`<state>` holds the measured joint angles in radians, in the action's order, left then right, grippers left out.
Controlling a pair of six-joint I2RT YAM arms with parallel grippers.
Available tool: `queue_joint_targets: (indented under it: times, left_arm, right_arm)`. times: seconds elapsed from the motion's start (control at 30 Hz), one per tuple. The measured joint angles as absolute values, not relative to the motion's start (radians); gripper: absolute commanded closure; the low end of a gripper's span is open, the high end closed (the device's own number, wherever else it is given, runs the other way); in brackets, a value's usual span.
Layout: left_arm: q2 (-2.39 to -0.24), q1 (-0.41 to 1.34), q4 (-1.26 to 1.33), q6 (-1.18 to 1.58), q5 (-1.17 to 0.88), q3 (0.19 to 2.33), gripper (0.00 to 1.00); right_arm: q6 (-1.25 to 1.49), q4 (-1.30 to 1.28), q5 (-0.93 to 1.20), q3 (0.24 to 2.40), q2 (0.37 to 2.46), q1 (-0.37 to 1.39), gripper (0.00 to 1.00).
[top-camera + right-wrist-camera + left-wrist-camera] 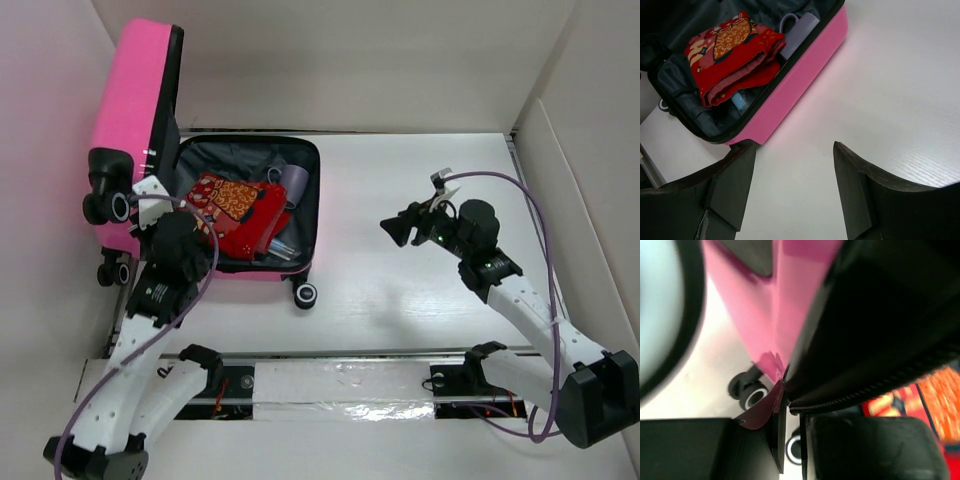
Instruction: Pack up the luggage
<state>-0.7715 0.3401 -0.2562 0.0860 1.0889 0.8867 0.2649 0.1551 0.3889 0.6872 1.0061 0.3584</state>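
Observation:
The pink luggage (130, 100) lies open at the back left, its lid standing upright and its dark-lined base flat on the table. A red patterned folded cloth and a purple mug (295, 182) lie in the base. My left gripper (150, 192) is at the lid's near side edge, high above the table. In the left wrist view its jaws (792, 405) are almost together, their tips against the lid's zipper rim, with pink shell (765, 325) above. My right gripper (397, 228) hovers open and empty over bare table, right of the luggage (800, 75).
A caster wheel (305, 294) sticks out at the base's near right corner. White walls enclose the table on the left, back and right. A foil-covered rail (340, 385) runs along the near edge between the arm bases.

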Motion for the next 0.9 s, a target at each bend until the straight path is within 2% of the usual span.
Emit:
queue_joint_targets:
  times: [0.1,0.23,0.27,0.3,0.4,0.5,0.6,0.67,0.77,0.8,0.9]
  left_arm:
    - [-0.702,0.334,-0.291,0.015,0.896,0.864,1.0]
    - [-0.736,0.331,-0.339,-0.079,0.557,0.886,0.79]
    - [-0.763,0.337,-0.34,-0.109,0.464,0.904,0.7]
    - [-0.791,0.337,-0.339,-0.125,0.371,0.925,0.5]
    - [-0.863,0.357,-0.328,-0.061,-0.007,0.966,0.34]
    - [-0.92,0.379,-0.347,-0.046,-0.334,0.972,0.36]
    - [-0.921,0.385,-0.399,-0.035,-0.617,0.972,0.38]
    - [-0.907,0.384,-0.425,-0.005,-0.755,0.972,0.38]
    - [-0.844,0.377,-0.385,0.065,-0.864,0.968,0.38]
    - [-0.818,0.374,-0.339,0.091,-0.891,0.967,0.39]
    - [-0.78,0.369,-0.163,0.163,-0.978,0.973,0.4]
  right_arm:
    - [0.265,0.156,0.383,0.688,1.02,0.363,0.3]
    - [0.264,0.153,0.368,0.699,1.061,0.368,0.3]
    - [0.263,0.149,0.362,0.701,1.068,0.369,0.3]
    - [0.261,0.144,0.356,0.703,1.074,0.371,0.3]
    - [0.258,0.137,0.336,0.704,1.079,0.375,0.3]
    - [0.257,0.133,0.316,0.706,1.08,0.375,0.3]
    - [0.257,0.132,0.296,0.706,1.08,0.375,0.34]
    - [0.253,0.131,0.283,0.706,1.08,0.375,0.51]
    - [0.253,0.13,0.267,0.706,1.08,0.375,0.67]
    - [0.258,0.13,0.261,0.706,1.08,0.375,0.74]
    - [0.257,0.13,0.249,0.706,1.081,0.377,0.76]
